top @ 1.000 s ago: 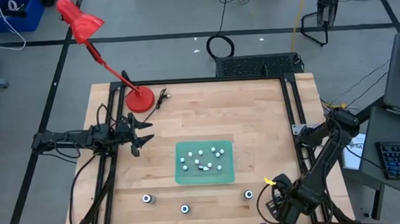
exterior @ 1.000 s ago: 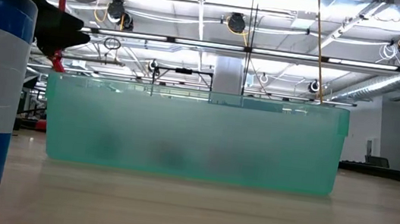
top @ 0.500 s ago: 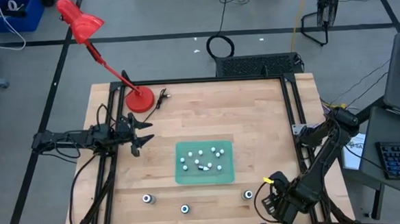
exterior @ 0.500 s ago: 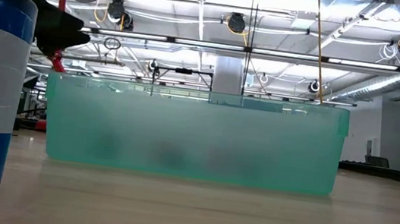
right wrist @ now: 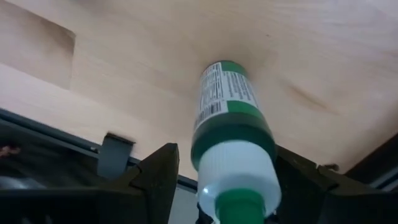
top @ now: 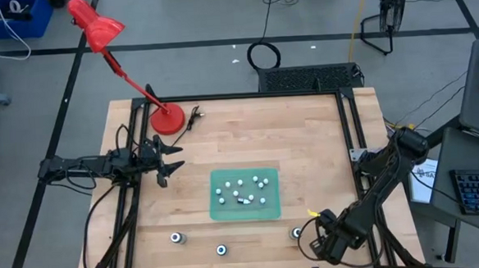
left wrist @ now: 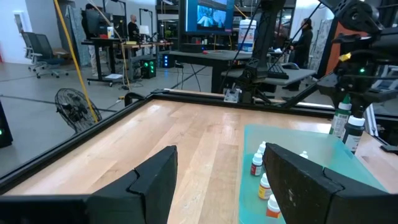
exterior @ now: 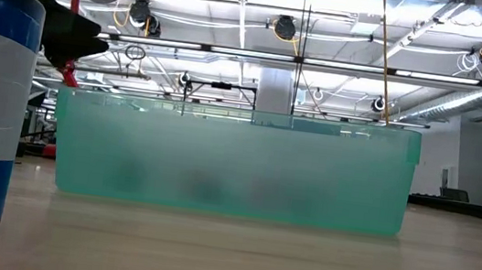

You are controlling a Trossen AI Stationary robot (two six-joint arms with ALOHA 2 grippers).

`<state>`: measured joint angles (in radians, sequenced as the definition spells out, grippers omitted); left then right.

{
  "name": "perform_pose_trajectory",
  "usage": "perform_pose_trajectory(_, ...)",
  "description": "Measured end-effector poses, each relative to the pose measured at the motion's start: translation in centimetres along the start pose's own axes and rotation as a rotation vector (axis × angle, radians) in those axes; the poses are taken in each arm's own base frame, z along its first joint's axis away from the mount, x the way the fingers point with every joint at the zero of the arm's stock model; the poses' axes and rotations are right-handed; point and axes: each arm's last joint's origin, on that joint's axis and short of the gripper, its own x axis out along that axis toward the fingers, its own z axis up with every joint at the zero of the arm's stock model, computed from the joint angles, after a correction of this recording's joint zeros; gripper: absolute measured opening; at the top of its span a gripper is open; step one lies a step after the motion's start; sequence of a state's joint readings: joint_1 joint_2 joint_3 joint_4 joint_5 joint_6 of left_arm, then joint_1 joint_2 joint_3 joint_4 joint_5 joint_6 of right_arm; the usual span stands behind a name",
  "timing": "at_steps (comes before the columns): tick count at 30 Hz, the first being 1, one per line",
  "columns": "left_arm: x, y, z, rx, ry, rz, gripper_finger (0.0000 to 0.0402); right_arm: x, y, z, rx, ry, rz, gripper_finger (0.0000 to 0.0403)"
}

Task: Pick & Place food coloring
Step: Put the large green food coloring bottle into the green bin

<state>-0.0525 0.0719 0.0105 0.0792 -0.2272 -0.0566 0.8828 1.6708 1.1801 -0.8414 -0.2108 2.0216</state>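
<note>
Wide-open wood up top, crowded down low

Bare table (top: 305, 139) ran twelve to three o'clock; the green tray (top: 245, 209) blocked the middle, three bottles (top: 221, 250) lined six o'clock, the red lamp (top: 166, 119) guarded eleven.

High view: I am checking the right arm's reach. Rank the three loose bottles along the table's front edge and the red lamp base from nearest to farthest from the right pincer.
From the right pincer:
1. Right-hand bottle, just beside it at the front right.
2. Middle bottle, front centre.
3. Left-hand bottle, front left.
4. Red lamp base, far back left corner.
</note>
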Motion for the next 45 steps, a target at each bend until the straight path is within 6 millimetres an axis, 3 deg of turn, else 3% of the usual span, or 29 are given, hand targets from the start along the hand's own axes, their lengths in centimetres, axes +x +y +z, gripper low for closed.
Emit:
perform_pose_trajectory(12, 0.0, 0.0, 0.0, 0.0, 0.0, 0.0, 0.0241, -3.1, -1.2, 0.4, 0.093, -0.093, 0.107, 0.0208)
perform_pose_trajectory(31, 0.0, 0.0, 0.0, 0.0, 0.0, 0.0, 0.0241, -3.0, -1.3, 0.2, 0.102, -0.023, 0.064, 0.0207)
perform_pose_trajectory(37, 0.0, 0.0, 0.0, 0.0, 0.0, 0.0, 0.0241, -3.0, -1.4, 0.3, 0.103, -0.029, 0.054, 0.0181)
perform_pose_trajectory(45, 0.0, 0.0, 0.0, 0.0, 0.0, 0.0, 0.0241, -3.1, -1.4, 0.3, 0.091, -0.032, 0.051, 0.0116)
